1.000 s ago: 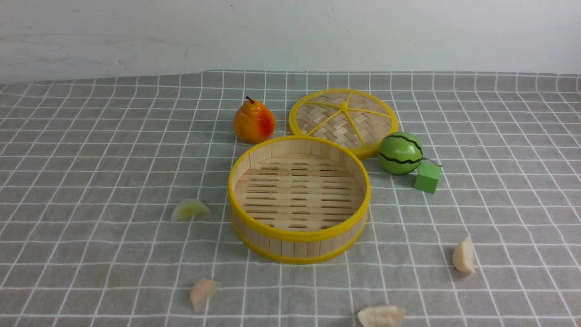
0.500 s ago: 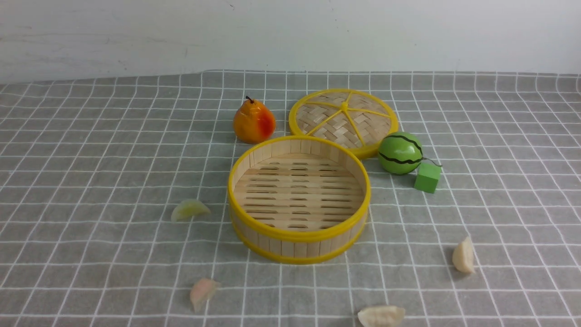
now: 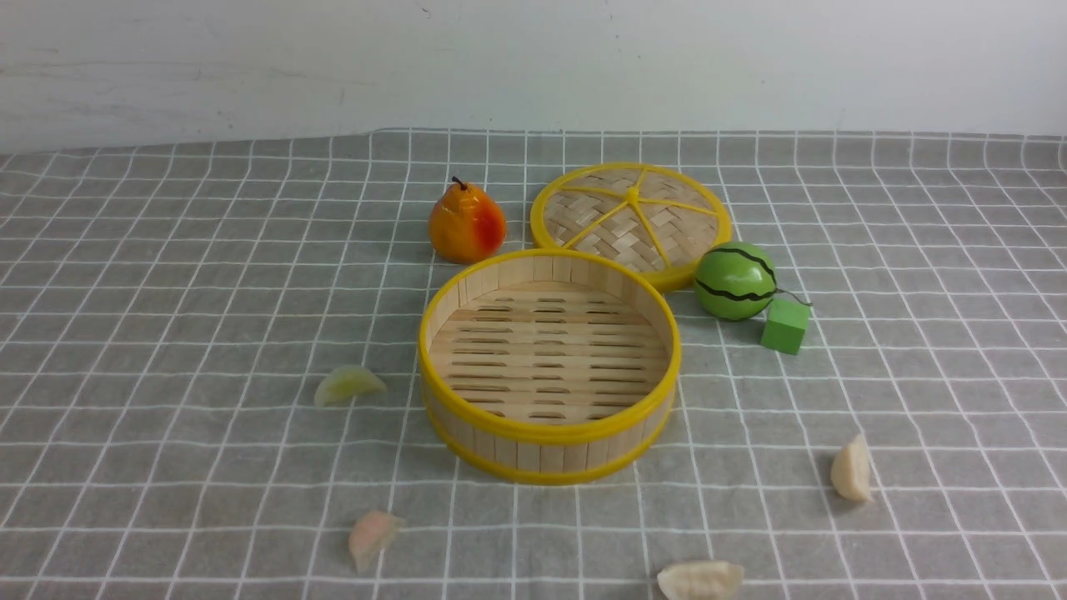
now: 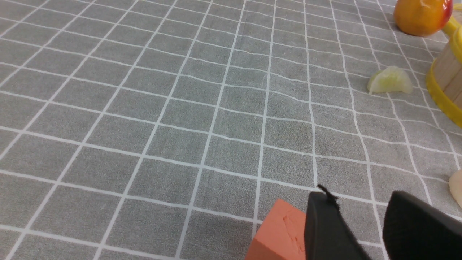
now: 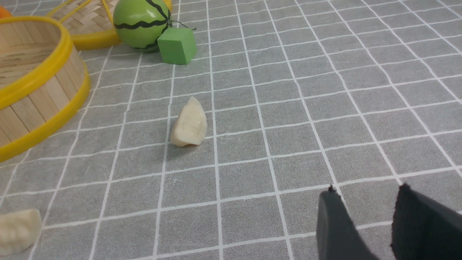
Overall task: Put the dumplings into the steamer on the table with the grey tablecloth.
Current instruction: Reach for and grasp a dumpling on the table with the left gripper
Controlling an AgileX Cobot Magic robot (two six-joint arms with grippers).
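Note:
The steamer (image 3: 546, 432) stands mid-table on the grey tablecloth (image 3: 167, 292), with nothing in it. Four dumplings lie around it: pale green (image 3: 348, 385) at its left, pink (image 3: 373, 536) front left, cream-white (image 3: 852, 472) at the right and cream-white (image 3: 700, 581) at the front edge. Neither gripper shows in the front view. My left gripper (image 4: 357, 196) is open and empty, low over the cloth, well short of the green dumpling (image 4: 389, 80). My right gripper (image 5: 366, 191) is open and empty, short of a white dumpling (image 5: 189, 124); the other white dumpling (image 5: 18, 231) lies off to the side.
The woven lid (image 3: 631, 218) lies behind the steamer, with an orange pear (image 3: 466, 223) to its left and a toy watermelon (image 3: 735, 281) and green cube (image 3: 785, 325) to its right. An orange-red cube (image 4: 281, 234) sits right beside my left gripper's finger.

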